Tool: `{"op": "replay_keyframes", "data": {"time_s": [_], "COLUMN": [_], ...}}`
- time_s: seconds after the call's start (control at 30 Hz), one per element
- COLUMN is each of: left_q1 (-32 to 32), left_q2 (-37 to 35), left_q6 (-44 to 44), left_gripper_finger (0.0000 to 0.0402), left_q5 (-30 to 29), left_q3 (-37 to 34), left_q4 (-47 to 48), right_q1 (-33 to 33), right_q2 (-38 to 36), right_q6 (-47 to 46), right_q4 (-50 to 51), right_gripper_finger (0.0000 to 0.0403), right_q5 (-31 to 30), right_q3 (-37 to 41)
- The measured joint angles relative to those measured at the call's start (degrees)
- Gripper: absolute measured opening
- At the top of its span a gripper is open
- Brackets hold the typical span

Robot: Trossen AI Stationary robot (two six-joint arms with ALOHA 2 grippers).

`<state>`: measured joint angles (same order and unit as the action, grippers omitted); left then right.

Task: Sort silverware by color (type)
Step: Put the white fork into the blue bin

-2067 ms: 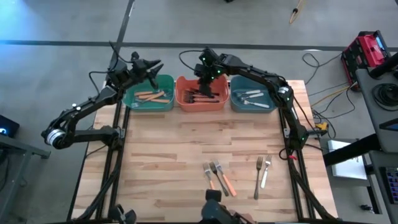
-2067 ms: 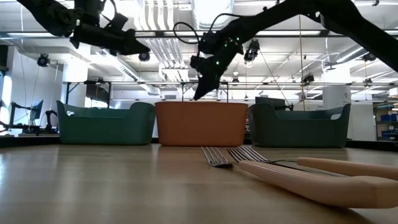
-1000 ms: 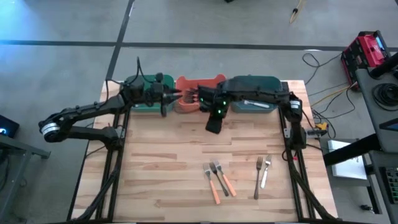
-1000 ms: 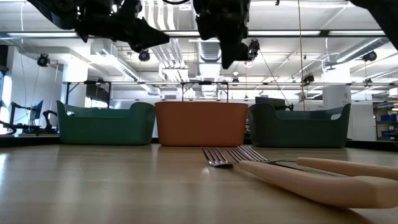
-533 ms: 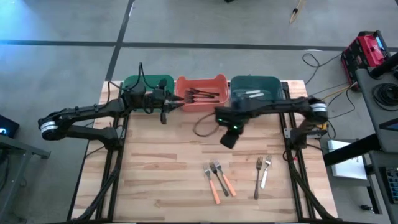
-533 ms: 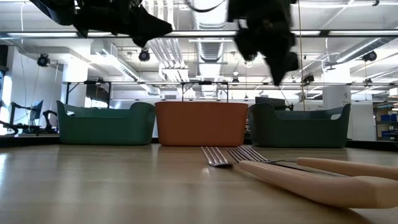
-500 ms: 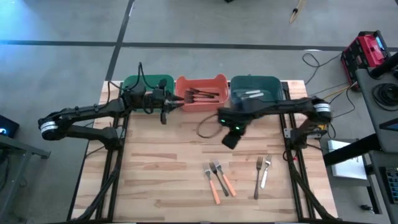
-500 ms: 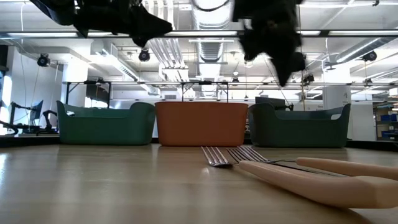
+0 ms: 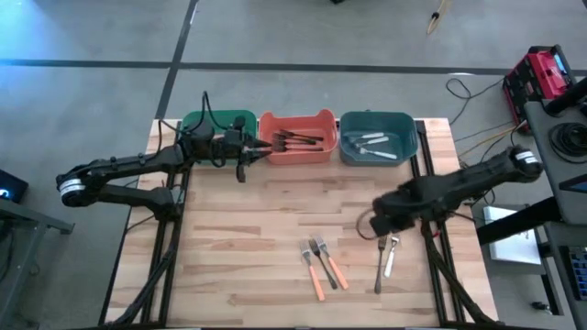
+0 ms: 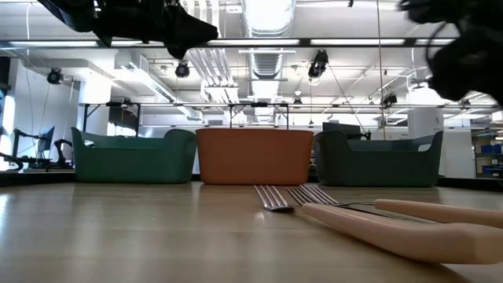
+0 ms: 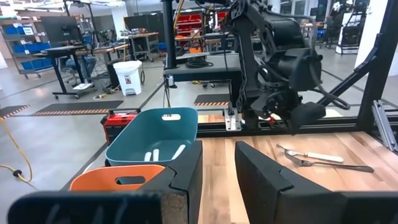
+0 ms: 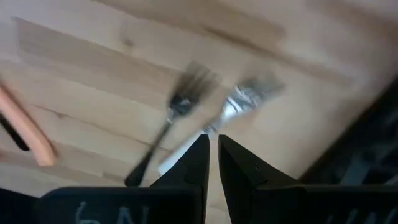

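Right tool [image 9: 383,229] swung from bins, nearly closed, empty, above white-handled fork [image 12: 214,124]

Four cams: overhead, desk-level, two wrist.
High cam looks straight down on whole desk [image 9: 275,229]; low cam sits at near edge facing bins [image 10: 254,156] w/ forks [image 10: 314,196] close; both wrist cams share the white-handled and dark forks.

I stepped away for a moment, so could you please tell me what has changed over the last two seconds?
The right gripper left the orange bin and swung across the table to hang over the two forks near the front right, shut and empty. The left gripper came off the green bin and now waits near the bins. The forks on the table and in the bins have not moved.
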<state>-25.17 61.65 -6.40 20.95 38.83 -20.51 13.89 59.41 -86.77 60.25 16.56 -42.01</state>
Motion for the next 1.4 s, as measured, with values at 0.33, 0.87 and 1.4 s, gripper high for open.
{"op": "replay_keyframes", "data": {"time_s": [0.33, 0.87, 1.4], "left_q1": [-0.02, -0.04, -0.04], "left_q2": [0.00, -0.02, -0.02], "left_q6": [1.47, 1.62, 1.87], "left_gripper_finger": [0.0078, 0.0078, 0.0078], "left_q5": [0.02, 0.02, 0.02], "left_q3": [0.00, 0.00, 0.00], "left_q4": [1.25, 2.68, 3.17], "right_q1": [13.08, 15.25, 15.25], "right_q2": [-5.71, 0.68, 6.27], "right_q6": [-20.07, -27.36, -24.64], "right_q4": [-10.00, -13.13, -16.13], "right_gripper_finger": [0.0027, 0.0081, 0.0213], "right_q5": [-4.62, -4.70, -4.57], "right_q3": [8.54, 9.01, 10.65]}}
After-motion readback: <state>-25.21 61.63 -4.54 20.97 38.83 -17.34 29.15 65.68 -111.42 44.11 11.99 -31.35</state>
